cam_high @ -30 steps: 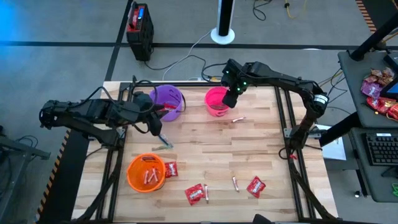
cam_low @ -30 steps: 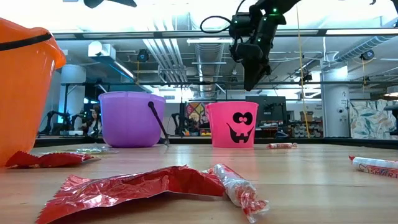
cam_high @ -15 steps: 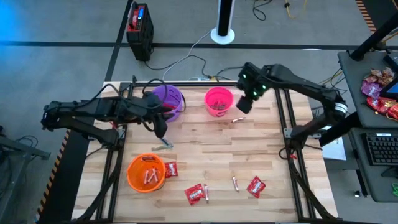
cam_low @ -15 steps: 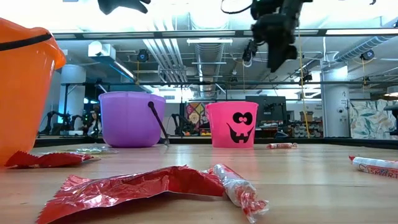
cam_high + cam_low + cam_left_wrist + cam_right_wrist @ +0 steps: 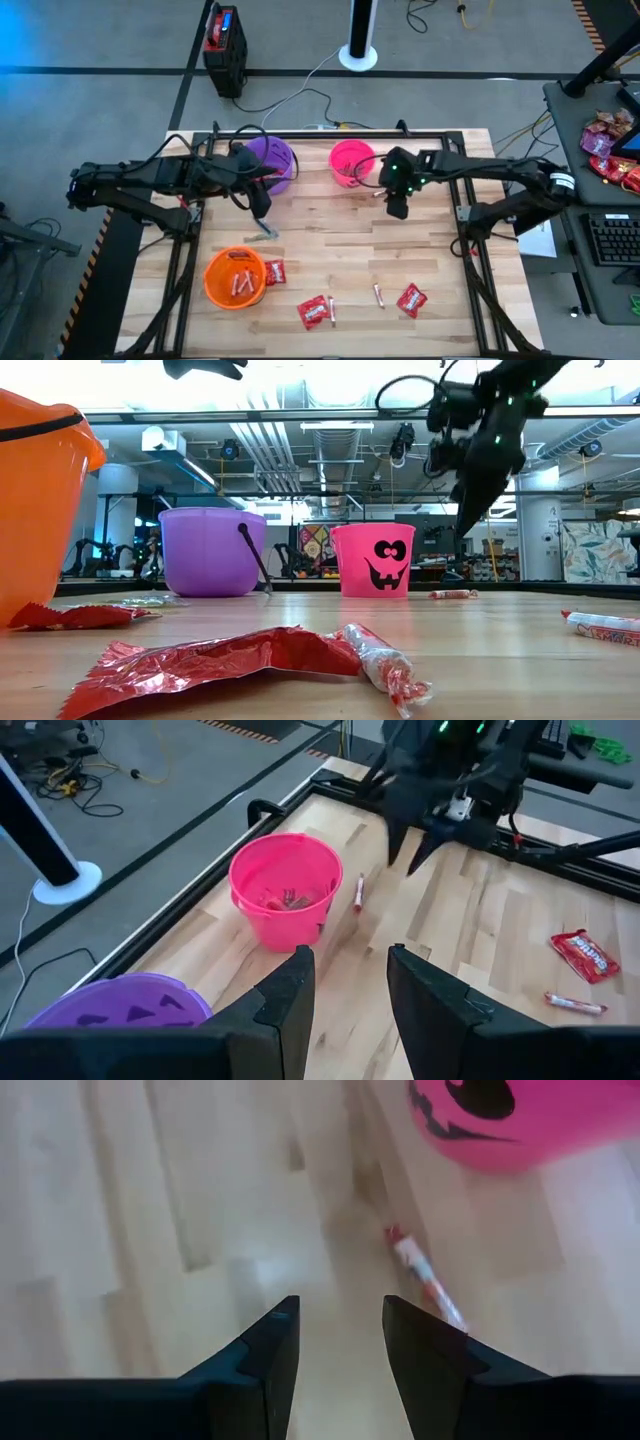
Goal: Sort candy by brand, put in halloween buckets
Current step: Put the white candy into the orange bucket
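1. Right gripper (image 5: 397, 210): hovering above the wooden table (image 5: 340, 250), fingers spread, gripping nothing, beside the hot pink plastic pail (image 5: 351, 163).
2. Thin tan wrapped candy stick (image 5: 424, 1283): lying near that pail.
3. Left gripper (image 5: 262, 208): hanging by the purple plastic pail (image 5: 270, 162), fingers parted, carrying nothing.
4. Orange plastic pail (image 5: 235, 277): holding candy sticks.

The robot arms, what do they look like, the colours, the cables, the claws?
Both arms are dark, jointed and slim, with loose black cables looping along them. The right arm carries small green lights near its wrist and a pale band farther back. The right claw and the left claw each end in two flat, dark, blunt fingers.
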